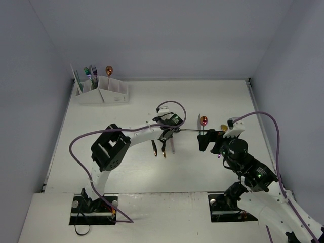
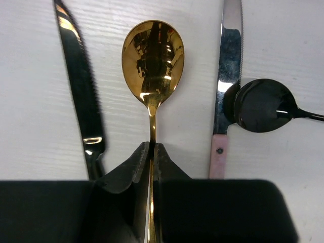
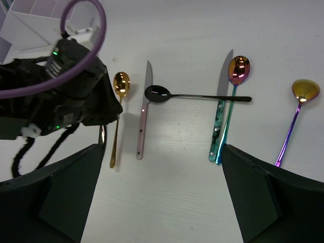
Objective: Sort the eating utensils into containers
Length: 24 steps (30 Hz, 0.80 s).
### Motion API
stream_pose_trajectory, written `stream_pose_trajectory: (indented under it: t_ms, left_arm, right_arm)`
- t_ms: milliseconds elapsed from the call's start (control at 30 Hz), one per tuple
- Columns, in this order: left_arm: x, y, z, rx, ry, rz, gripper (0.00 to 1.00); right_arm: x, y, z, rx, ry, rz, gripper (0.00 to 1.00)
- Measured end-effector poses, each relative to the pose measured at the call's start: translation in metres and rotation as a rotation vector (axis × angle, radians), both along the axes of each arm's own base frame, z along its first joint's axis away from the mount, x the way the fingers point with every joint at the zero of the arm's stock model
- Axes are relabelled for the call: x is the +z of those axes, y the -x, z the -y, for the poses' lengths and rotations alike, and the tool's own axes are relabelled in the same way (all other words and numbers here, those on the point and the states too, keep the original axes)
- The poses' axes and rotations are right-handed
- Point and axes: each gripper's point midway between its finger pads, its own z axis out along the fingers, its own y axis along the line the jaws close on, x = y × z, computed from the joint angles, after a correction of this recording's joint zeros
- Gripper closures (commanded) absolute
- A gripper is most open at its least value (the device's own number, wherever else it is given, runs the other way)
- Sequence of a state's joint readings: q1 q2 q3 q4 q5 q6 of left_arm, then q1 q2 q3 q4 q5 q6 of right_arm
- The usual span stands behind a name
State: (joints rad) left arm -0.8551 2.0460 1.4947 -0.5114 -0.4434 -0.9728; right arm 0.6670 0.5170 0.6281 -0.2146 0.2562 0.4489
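Note:
My left gripper (image 2: 152, 147) is shut on the thin handle of a gold spoon (image 2: 153, 61); its bowl points away from me, just over the table. A black knife (image 2: 81, 86) lies to its left. A pink-handled knife (image 2: 226, 76) and a black spoon (image 2: 260, 105) lie to its right. My right gripper (image 3: 162, 202) is open and empty above bare table. Ahead of it lie a teal-handled knife (image 3: 220, 116), an iridescent spoon (image 3: 239, 68) and a gold-bowled, purple-handled spoon (image 3: 305, 90). The white rack (image 1: 101, 93) stands at the far left and holds several utensils.
The left arm's wrist and purple cable (image 3: 76, 101) fill the left side of the right wrist view, close to the gold spoon (image 3: 120, 83). Grey walls close the table on three sides. In the top view the grippers (image 1: 163, 135) (image 1: 211, 144) are close together mid-table.

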Motion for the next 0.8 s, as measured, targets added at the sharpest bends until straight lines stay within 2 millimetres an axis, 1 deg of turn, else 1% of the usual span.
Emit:
stream_pose_trajectory:
  t_ms: [33,100,167,267,300,367,400,433,500,567,633,667,733,800]
  left_arm:
    - [0.007,0.0,-0.003,-0.012,-0.011,0.009,1.0]
    - [0.034,-0.004,-0.007,-0.047,-0.025,0.06,1.0]
    - [0.074,-0.012,-0.012,-0.081,-0.022,0.147,1.0]
    - [0.146,-0.027,-0.024,-0.122,0.004,0.31,1.0]
    - [0.171,-0.032,-0.032,-0.124,0.018,0.37,1.0]
    - [0.217,-0.044,-0.057,-0.11,0.028,0.48,1.0]
    - [0.236,-0.05,-0.072,-0.095,0.025,0.528,1.0]
    - [0.249,-0.056,-0.087,-0.081,0.013,0.565,1.0]
    - [0.269,-0.069,-0.115,-0.055,-0.028,0.622,1.0]
    - [0.28,-0.084,-0.141,-0.038,-0.078,0.656,1.0]
    - [0.285,-0.1,-0.164,-0.032,-0.121,0.677,1.0]
    - [0.285,-0.106,-0.171,-0.034,-0.134,0.684,1.0]
    - [0.287,-0.125,-0.193,-0.032,-0.166,0.705,1.0]
    - [0.287,-0.142,-0.214,-0.022,-0.19,0.716,1.0]
  right_arm:
    - [-0.001,0.0,0.0,0.0,0.002,-0.003,0.0]
    - [-0.003,-0.001,-0.001,-0.001,0.007,-0.012,0.0]
    - [-0.006,-0.002,-0.002,-0.002,0.011,-0.024,0.0]
    - [-0.011,-0.003,-0.004,-0.001,0.02,-0.044,0.0]
    - [-0.013,-0.004,-0.004,-0.001,0.024,-0.049,0.0]
    - [-0.015,-0.005,-0.005,-0.001,0.03,-0.058,0.0]
    - [-0.015,-0.005,-0.006,-0.001,0.033,-0.061,0.0]
    - [-0.014,-0.006,-0.006,-0.001,0.034,-0.062,0.0]
    - [-0.012,-0.008,-0.007,0.0,0.038,-0.064,0.0]
    - [-0.009,-0.011,-0.009,0.002,0.047,-0.063,0.0]
    - [-0.007,-0.014,-0.011,0.005,0.063,-0.07,0.0]
    - [-0.007,-0.016,-0.013,0.006,0.071,-0.075,0.0]
    - [-0.008,-0.02,-0.016,0.01,0.089,-0.086,0.0]
    - [-0.013,-0.024,-0.018,0.012,0.107,-0.101,0.0]
